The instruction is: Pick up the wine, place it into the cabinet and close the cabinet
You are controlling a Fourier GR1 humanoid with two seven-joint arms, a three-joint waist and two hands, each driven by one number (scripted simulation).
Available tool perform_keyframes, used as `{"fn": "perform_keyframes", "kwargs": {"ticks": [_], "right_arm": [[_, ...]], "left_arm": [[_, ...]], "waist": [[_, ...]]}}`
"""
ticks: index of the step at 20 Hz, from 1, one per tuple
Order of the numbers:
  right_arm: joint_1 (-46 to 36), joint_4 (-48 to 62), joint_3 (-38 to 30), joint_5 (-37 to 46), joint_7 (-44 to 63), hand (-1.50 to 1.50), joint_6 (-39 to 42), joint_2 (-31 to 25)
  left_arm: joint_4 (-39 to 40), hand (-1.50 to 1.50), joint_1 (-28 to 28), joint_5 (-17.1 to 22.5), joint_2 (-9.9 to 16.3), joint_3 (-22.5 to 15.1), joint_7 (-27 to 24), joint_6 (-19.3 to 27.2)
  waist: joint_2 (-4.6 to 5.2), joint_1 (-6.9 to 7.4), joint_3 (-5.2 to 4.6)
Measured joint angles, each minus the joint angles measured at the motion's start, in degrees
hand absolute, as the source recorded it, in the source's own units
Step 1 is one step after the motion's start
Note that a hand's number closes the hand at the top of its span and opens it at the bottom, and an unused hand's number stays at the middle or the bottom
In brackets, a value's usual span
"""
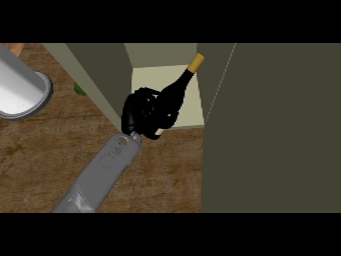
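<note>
While the wine bottle [179, 92] is carried into the open cabinet [169, 95], the placing step is judged to be in hand. The bottle is grasped about its dark body by the one hand [145, 114] that is seen, its fingers curled round the glass; the bottle is tilted, with its yellow-capped neck pointed toward the cabinet's back right corner and its base near the front edge of the pale shelf. Which hand this is cannot be settled from the view alone, and the other hand is not shown. The bottle is next to be set down on the shelf and released, after which the cabinet door [284, 130], seen at the right, would have to be swung shut. Whether the base already rests on the shelf cannot be told, since it is hidden by the fingers. A white cylinder [10, 82] at the counter's [47, 160] left edge is cut off, and a small green thing [78, 89] beside the cabinet's left wall is mostly hidden.
</note>
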Motion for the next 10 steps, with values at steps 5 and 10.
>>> {"fn": "perform_keyframes", "kwargs": {"ticks": [5, 10], "right_arm": [[1.49, -0.09, 0.28, -0.46, -0.43, -1.50, 0.71, 0.00], [0.96, 0.10, -0.04, -0.87, -0.82, -1.50, 1.01, -0.10]], "left_arm": [[8.32, 1.50, -5.33, 3.46, -0.25, 4.48, -6.05, -1.30], [13.95, 1.50, -9.22, 7.22, -0.24, 7.37, -9.60, -0.65]], "waist": [[0.25, -0.12, -0.08], [0.56, -0.73, -0.11]]}}
